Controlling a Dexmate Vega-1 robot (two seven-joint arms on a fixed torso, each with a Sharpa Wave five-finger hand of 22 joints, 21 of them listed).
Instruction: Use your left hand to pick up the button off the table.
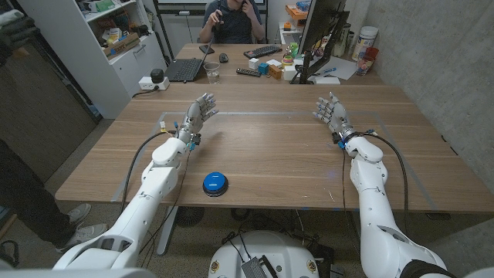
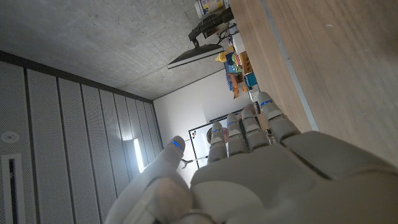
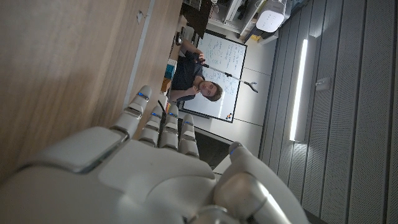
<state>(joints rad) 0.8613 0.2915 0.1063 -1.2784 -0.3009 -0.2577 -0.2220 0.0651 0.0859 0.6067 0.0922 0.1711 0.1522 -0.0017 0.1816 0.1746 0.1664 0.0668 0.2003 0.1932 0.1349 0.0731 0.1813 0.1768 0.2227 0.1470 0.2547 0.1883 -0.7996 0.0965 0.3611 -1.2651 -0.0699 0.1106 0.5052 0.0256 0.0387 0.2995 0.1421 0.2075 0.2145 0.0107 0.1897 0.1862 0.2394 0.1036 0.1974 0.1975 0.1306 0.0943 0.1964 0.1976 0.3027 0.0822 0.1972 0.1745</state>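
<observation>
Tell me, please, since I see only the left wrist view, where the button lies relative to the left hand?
Observer: The blue button sits near the table's front edge, nearer the robot than the left hand.
Operator: Is the hand touching it?
Observer: No, they are well apart; the forearm runs past the button's left side.
Operator: Is the right hand busy?
Observer: The right hand holds nothing, fingers spread.
</observation>
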